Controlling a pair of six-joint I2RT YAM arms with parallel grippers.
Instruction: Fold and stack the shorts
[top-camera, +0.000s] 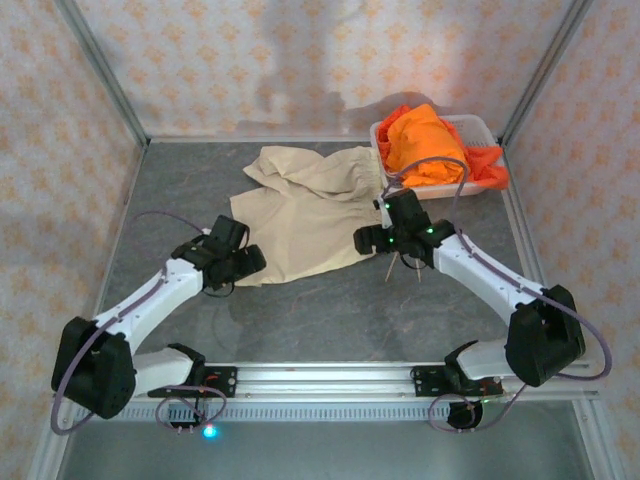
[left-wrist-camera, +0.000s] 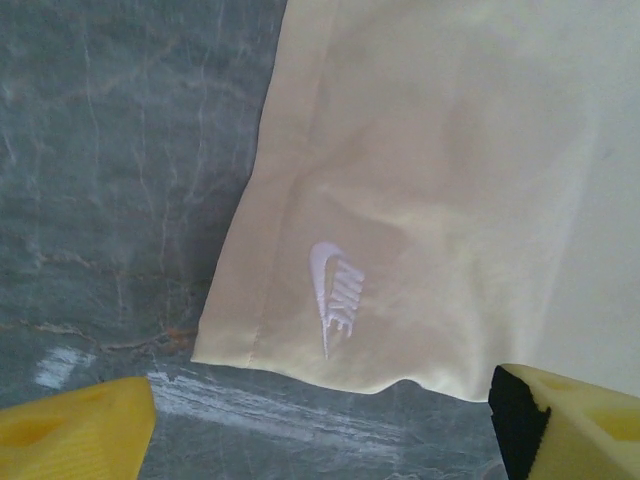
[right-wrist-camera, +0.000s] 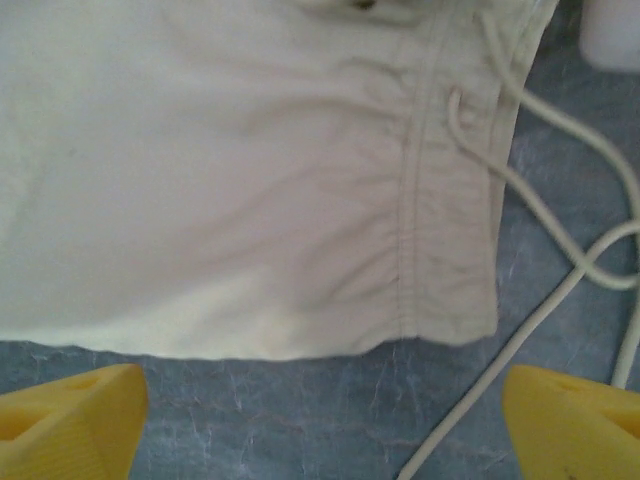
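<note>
Grey table (top-camera: 330, 320) carrying everything. Beige shorts (top-camera: 310, 215) lying spread at table centre, far leg rumpled. White basket (top-camera: 482, 124) sitting at far right corner, orange shorts (top-camera: 425, 145) heaping inside and spilling over rim. Left gripper (left-wrist-camera: 320, 425) hovering at hem corner, fingers spread, pinching nothing. Right gripper (right-wrist-camera: 320, 420) hovering at waistband edge, fingers spread, gripping nothing. Drawstring (right-wrist-camera: 560, 230) trailing onto table. White logo (left-wrist-camera: 335, 295) showing near hem.

Ahead of the yellow fingers (left-wrist-camera: 75, 435) of the left gripper (left-wrist-camera: 322, 425), cream shorts (left-wrist-camera: 440, 180) with a white logo (left-wrist-camera: 335, 295) lie on the grey marbled table (left-wrist-camera: 110, 170); beyond the right gripper (top-camera: 403, 268), orange shorts (top-camera: 425, 145) fill a white basket (top-camera: 482, 125).
</note>
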